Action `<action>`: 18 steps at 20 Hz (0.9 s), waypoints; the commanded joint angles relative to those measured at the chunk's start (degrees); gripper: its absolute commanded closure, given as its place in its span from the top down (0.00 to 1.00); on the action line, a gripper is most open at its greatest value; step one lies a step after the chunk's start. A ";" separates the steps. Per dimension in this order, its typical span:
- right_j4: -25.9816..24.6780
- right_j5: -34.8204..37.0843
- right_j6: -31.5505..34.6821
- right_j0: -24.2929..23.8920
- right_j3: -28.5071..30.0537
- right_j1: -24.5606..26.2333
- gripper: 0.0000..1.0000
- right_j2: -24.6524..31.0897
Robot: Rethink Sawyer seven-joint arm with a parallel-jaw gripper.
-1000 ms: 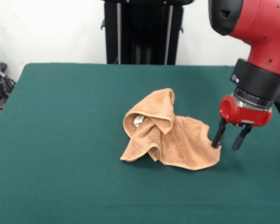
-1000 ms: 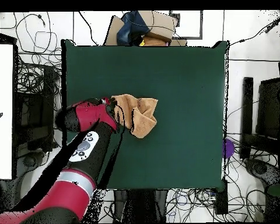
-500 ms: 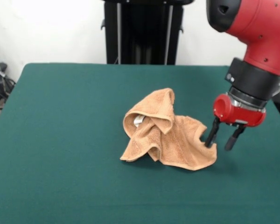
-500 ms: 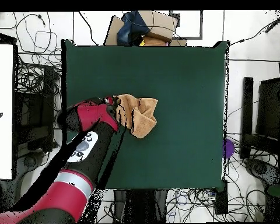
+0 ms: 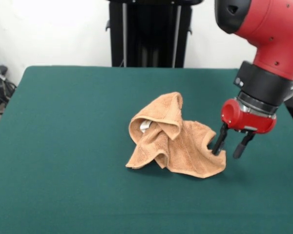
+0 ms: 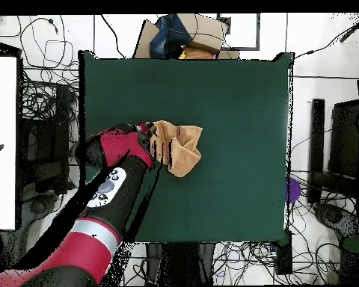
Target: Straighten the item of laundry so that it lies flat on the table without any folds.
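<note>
The tan terry towel (image 5: pixel 178 139) lies crumpled near the middle of the dark green table (image 5: pixel 63 126), with a raised fold at its centre and a white label showing inside the fold. My gripper (image 5: pixel 228 146) is open at the towel's right edge in the front view. One finger touches the raised right corner of the cloth and the other stands outside it over the felt. In the overhead view the towel (image 6: pixel 180 144) lies left of the table's centre, with the gripper (image 6: pixel 151 146) at its left edge, partly hidden by the red arm.
A black pedestal (image 5: pixel 149 31) stands behind the table's far edge. Cables and boxes (image 6: pixel 186 34) lie on the floor around the table (image 6: pixel 235 127). Green felt spreads wide on all sides of the towel.
My gripper has moved left toward the towel in the front view and pushed its right corner slightly inward. The jaws stay open. The rest of the towel has not moved.
</note>
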 commanded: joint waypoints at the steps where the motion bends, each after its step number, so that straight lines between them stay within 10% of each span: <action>1: 2.96 5.86 13.70 -0.45 -0.17 1.23 1.00 2.65; 18: -0.78 19.08 7.50 -1.39 -0.51 -3.62 1.00 3.23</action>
